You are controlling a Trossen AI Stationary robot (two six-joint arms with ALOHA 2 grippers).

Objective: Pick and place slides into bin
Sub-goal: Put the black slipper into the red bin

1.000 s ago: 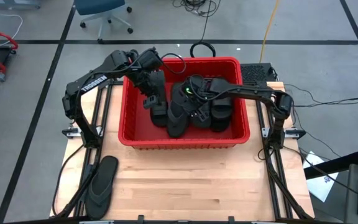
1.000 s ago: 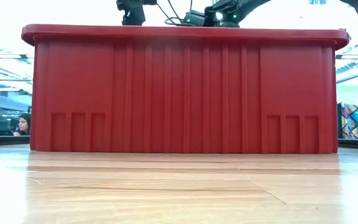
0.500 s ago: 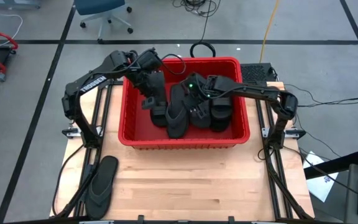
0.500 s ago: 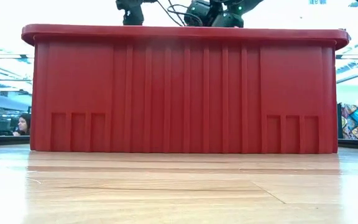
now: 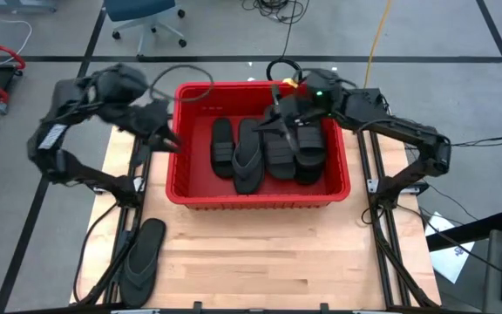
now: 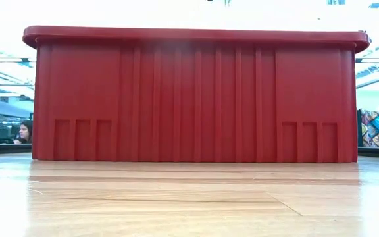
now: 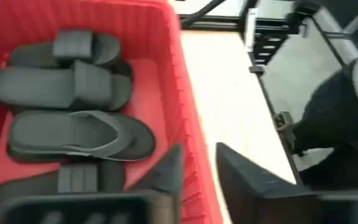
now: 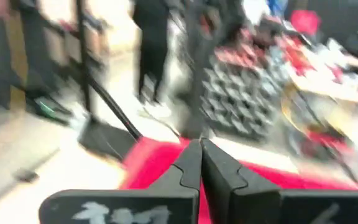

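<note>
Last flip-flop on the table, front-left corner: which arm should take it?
Left. Its open, empty pincer is outside the bin on the flip-flop's side; the right pincer, shut, hangs over the bin's far side.

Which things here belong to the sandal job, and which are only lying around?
Job:
- red bin
- slides in the bin
- one flip-flop on the table, outside the bin
- left hand beside the bin, open
- right hand above the bin, shut

Lying around:
- office chair
- yellow cable

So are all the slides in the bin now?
No, one flip-flop lies on the table, outside the bin.
</note>
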